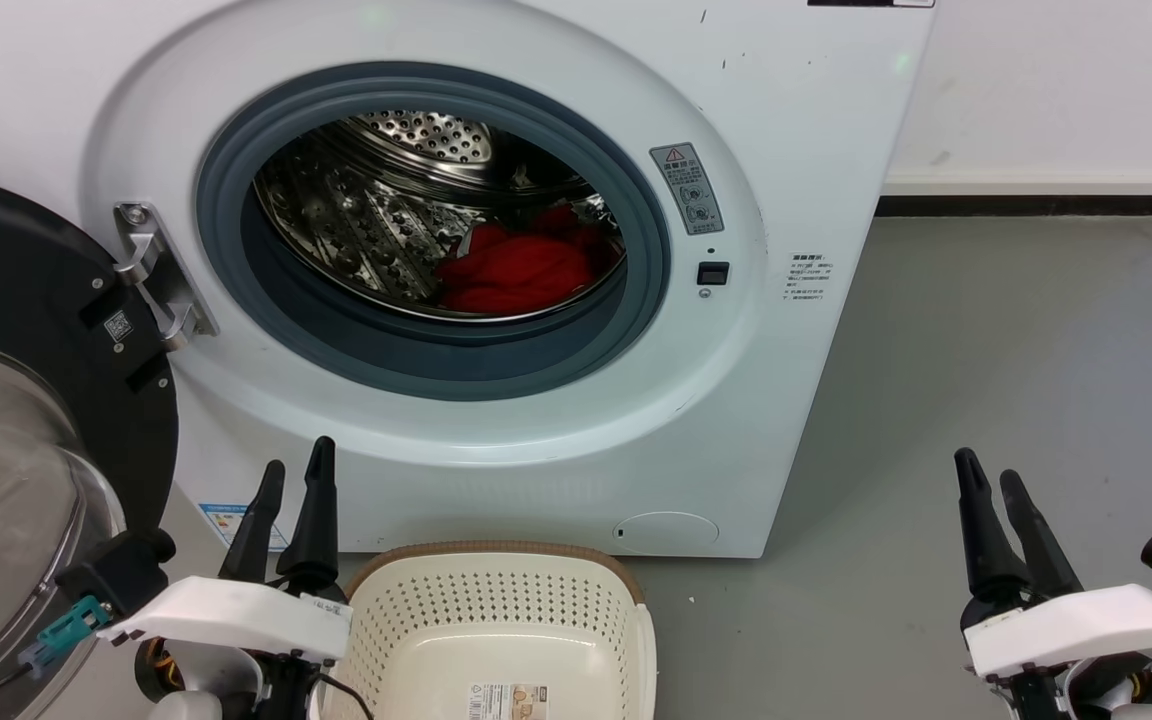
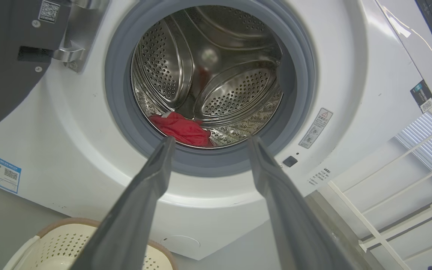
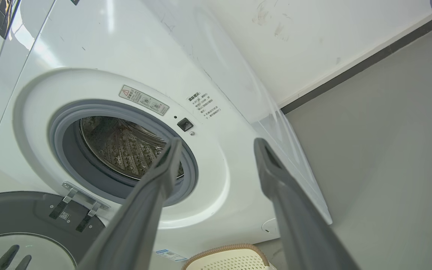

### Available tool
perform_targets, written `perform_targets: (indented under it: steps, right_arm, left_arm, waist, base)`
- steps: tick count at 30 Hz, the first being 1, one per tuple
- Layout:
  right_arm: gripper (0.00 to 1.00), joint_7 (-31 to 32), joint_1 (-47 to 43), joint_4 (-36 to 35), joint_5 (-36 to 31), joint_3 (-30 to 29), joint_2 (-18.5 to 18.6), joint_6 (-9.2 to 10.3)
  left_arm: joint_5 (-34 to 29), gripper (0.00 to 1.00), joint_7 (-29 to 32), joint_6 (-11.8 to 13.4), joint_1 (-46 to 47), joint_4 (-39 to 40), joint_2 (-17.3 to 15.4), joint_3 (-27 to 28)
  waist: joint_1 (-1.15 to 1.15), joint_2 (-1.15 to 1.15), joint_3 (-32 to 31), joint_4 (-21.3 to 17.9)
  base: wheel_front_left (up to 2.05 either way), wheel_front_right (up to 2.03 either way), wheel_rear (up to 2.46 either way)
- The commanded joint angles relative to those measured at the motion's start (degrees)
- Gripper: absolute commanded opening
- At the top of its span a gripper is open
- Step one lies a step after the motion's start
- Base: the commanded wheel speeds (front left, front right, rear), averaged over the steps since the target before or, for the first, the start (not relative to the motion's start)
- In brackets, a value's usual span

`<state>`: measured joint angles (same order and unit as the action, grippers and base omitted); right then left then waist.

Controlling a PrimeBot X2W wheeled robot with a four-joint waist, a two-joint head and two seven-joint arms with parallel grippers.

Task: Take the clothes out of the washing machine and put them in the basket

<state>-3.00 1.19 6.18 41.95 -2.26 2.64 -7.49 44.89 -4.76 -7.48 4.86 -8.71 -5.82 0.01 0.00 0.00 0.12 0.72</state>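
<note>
Head view: red clothes point(image 1: 521, 270) lie low inside the open washer point(image 1: 786, 150), basket point(image 1: 496, 600) on the floor point(image 1: 986, 350) before it; left gripper point(image 1: 299, 455) and right gripper point(image 1: 986, 466) both spread, holding nothing

overall: bright, even indoor light in all three views, with clean colours.
glare: white highlights on the ribs of the drum point(image 1: 416, 140). a bright streak lies on the upper panel of the washing machine point(image 2: 396, 26) in the left wrist view, and another in the right wrist view.
flare: two faint green spots on the machine's front in the head view.
shadows: a soft grey shadow on the floor point(image 1: 836, 440) just right of the machine. the drum's depth is darker.
reflections: a pale sheen over the glass door point(image 1: 6, 500).
focus: the fingers point(image 2: 133, 217) of the left gripper point(image 2: 211, 138) and the right gripper point(image 3: 218, 140) look soft close to the lens. the head view is sharp.
distortion: the wrist views bend the machine's straight edges.
</note>
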Motion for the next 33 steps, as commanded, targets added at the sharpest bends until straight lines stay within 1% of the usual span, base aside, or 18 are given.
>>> perform_targets:
  steps: [1,23,33]
  right_arm:
    - [1.00,-0.37,0.43,-1.14,-2.36,0.17,0.25,0.00]
    - [1.00,-1.45,-1.12,-2.87,-18.41,0.45,0.29,0.00]
    - [1.00,-2.05,-1.62,-3.24,-23.87,0.20,0.30,0.00]
  left_arm:
    - [-2.13,1.00,-0.63,0.02,1.12,0.66,-0.63,-0.27]
    - [-17.49,1.00,-4.20,0.53,1.61,1.13,-2.02,-2.08]
    - [-23.38,1.00,-5.68,0.92,1.74,0.62,-2.56,-2.72]
  waist:
    - [0.00,0.00,0.00,0.03]
    - [0.00,0.00,0.10,0.27]
    - [0.00,0.00,0.12,0.37]
  base:
    - [0.00,0.00,0.00]
    - [0.00,0.00,0.00]
    - [0.00,0.00,0.00]
